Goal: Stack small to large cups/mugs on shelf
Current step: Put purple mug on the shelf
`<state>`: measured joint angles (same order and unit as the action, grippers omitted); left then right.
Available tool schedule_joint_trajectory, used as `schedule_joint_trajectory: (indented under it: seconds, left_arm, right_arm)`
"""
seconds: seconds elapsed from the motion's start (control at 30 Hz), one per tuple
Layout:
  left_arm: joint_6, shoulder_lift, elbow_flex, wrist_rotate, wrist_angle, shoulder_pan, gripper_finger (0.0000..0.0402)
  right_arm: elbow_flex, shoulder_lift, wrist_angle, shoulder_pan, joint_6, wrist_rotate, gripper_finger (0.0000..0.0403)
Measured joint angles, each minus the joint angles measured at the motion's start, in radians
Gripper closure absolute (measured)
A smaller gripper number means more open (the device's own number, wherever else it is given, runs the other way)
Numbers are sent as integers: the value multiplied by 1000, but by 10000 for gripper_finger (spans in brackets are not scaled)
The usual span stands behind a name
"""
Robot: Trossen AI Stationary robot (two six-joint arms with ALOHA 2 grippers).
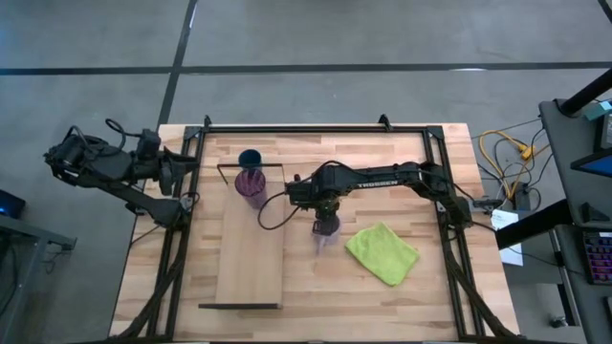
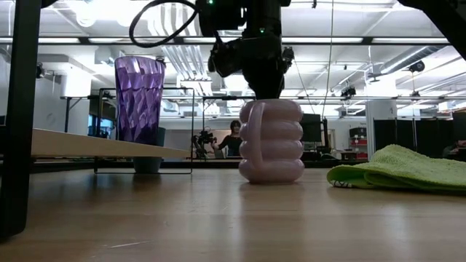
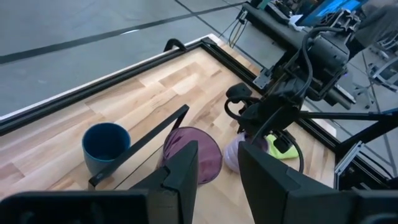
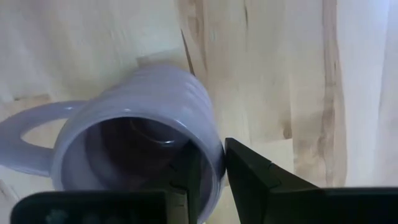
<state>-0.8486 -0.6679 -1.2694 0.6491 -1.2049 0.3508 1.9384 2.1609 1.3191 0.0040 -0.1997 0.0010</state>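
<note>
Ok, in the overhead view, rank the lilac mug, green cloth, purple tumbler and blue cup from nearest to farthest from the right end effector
1. lilac mug: the right end effector has one finger inside its rim.
2. green cloth: on the tabletop, just right of the mug.
3. purple tumbler: on the shelf, to the left.
4. blue cup: beyond the tumbler, at the shelf's far end.

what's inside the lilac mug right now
One finger of the right gripper reaches inside the lilac mug, the other outside its wall. Otherwise it looks empty; the fingers cover part of the interior.

Glossy ribbed mug [image 4: 149,130]; wood table [image 4: 261,68]
</note>
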Motion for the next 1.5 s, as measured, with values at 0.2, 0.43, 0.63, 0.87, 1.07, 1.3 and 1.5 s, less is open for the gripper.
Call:
schedule_joint_trajectory:
  seconds: [0.2, 0.43, 0.63, 0.87, 1.07, 1.3, 1.5]
  left_arm:
    - [-1, 0, 0, 9, 0, 0, 301]
    - [-1, 9, 0, 16, 0, 0, 301]
    - [-2, 14, 0, 39, 0, 0, 301]
    - [-3, 12, 0, 42, 0, 0, 301]
    - [-3, 14, 0, 43, 0, 0, 301]
    - [-4, 12, 1, 61, 0, 0, 301]
    - [-6, 9, 1, 65, 1, 0, 301]
  right_arm:
    - [-18, 0, -7, 0, 3, 3, 379]
    - [75, 3, -15, 9, -9, -8, 383]
    - [277, 0, -28, 17, -8, -12, 383]
    - [364, 2, -201, 32, 66, -38, 383]
    - [354, 3, -262, 32, 67, -34, 383]
    - [331, 5, -356, 33, 117, -36, 383]
    - [271, 5, -512, 30, 148, -108, 383]
